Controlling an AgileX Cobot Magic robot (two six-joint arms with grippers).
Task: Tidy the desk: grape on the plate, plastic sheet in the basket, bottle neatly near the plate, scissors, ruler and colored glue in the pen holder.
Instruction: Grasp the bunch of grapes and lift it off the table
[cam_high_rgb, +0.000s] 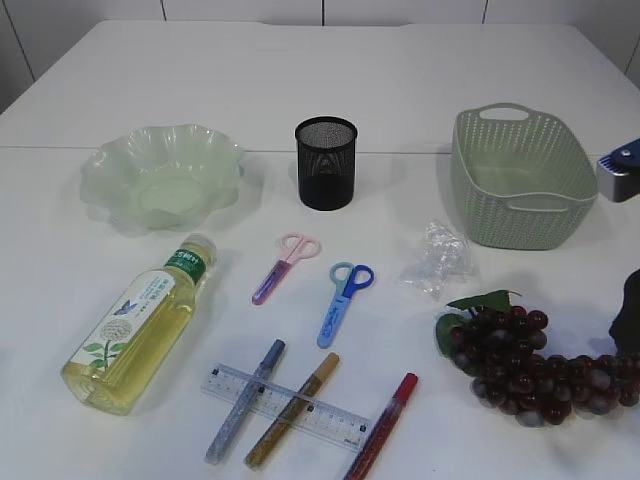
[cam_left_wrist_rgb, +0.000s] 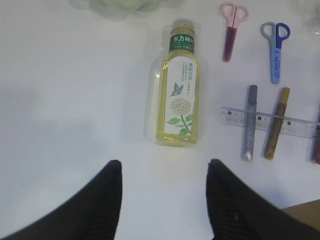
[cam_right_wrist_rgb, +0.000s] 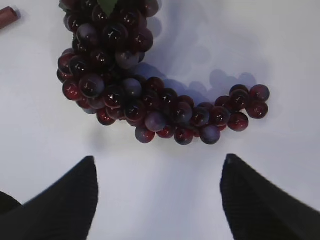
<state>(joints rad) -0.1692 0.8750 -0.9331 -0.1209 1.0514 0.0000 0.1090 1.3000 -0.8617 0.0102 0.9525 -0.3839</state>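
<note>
On the white table (cam_high_rgb: 400, 90), a pale green scalloped plate (cam_high_rgb: 162, 180) sits far left at the back. In front of it a bottle (cam_high_rgb: 135, 325) of yellow drink lies on its side, cap toward the plate. The left gripper (cam_left_wrist_rgb: 162, 197) hangs above bare table just beside the bottle's base, its jaws partly open and holding nothing.

Behind centre stands a black mesh pen holder (cam_high_rgb: 326, 162). Before it lie pink scissors (cam_high_rgb: 284, 267) and, to their right, blue scissors (cam_high_rgb: 345, 302). Nearer the front, a clear ruler (cam_high_rgb: 285, 405) lies flat, with a silver glitter glue pen (cam_high_rgb: 245, 400) and a gold glue pen (cam_high_rgb: 292, 410) crossing it and a red glue pen (cam_high_rgb: 383, 427) at its right end.

Right of the blue scissors sits a crumpled clear plastic sheet (cam_high_rgb: 437, 258), just in front of a green woven basket (cam_high_rgb: 520, 175). A bunch of dark red grapes (cam_high_rgb: 530, 365) with a green leaf lies at the front right. The right gripper (cam_right_wrist_rgb: 159, 192) hovers over the table beside the bunch, jaws wide apart, gripping nothing.
</note>
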